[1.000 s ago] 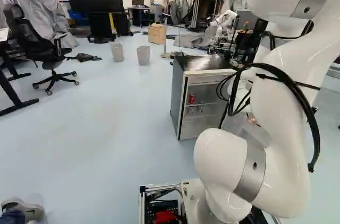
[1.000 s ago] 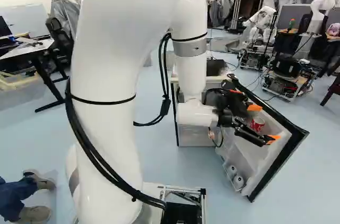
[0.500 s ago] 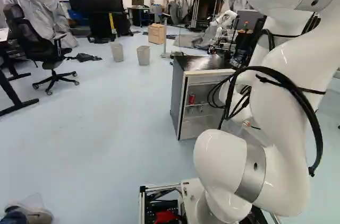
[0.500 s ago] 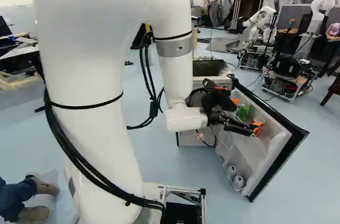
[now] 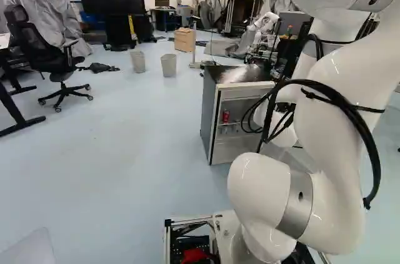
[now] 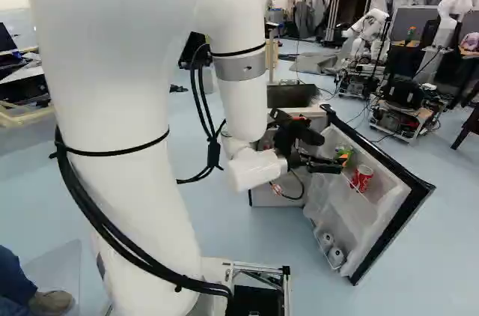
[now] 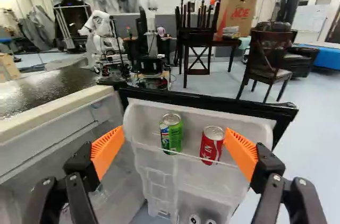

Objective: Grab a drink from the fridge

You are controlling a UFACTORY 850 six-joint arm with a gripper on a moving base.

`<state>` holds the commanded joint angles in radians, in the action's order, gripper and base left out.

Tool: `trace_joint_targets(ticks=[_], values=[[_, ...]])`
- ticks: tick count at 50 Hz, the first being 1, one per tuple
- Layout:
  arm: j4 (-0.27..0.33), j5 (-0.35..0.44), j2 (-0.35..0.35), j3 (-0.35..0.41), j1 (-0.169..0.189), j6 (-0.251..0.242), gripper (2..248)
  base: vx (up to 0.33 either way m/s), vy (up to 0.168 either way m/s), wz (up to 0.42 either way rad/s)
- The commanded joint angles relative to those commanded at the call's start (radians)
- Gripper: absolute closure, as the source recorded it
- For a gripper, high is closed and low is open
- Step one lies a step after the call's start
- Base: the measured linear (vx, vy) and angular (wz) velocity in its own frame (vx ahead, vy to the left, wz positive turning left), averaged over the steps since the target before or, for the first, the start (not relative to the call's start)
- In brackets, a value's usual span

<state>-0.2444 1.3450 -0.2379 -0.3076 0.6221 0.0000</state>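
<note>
In the right base view my gripper [image 6: 334, 153] is at the inner side of the swung-out fridge door [image 6: 405, 204]. The wrist view shows the gripper [image 7: 174, 135] open, its orange pads wide apart with nothing gripped. Ahead of it, a green can [image 7: 171, 132] and a red can [image 7: 212, 144] stand upright side by side in the door's upper bin [image 7: 149, 120]; the red one is closer to one finger. A finger partly covers the green can [image 6: 343, 153] in the right base view. Another red can [image 5: 225, 116] stands inside the fridge [image 5: 210, 114].
White can ends [image 6: 336, 256] show low in the door. The fridge's dark top [image 7: 48, 88] lies beside the gripper. Beyond the door stand wooden chairs [image 7: 268, 62] and another robot [image 7: 103, 43]. Two bins [image 5: 169, 65] and an office chair [image 5: 47, 54] are farther off.
The arm has swung toward the left of the right base view, carrying the gripper away from the door's red can, now more exposed. The base and the fridge have not moved.
</note>
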Motion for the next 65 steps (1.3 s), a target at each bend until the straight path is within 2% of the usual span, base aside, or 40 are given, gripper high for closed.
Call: trace_joint_targets(ticks=[18, 38, 65], values=[[0.185, 0.0, -0.038, -0.007, 0.0, 0.0, 3, 0.0, 0.0, 0.0], [0.235, 0.0, -0.101, -0.021, 0.0, 0.0, 3, 0.0, 0.0, 0.0], [0.387, 0.0, -0.191, -0.046, 0.0, 0.0, 3, 0.0, 0.0, 0.0]])
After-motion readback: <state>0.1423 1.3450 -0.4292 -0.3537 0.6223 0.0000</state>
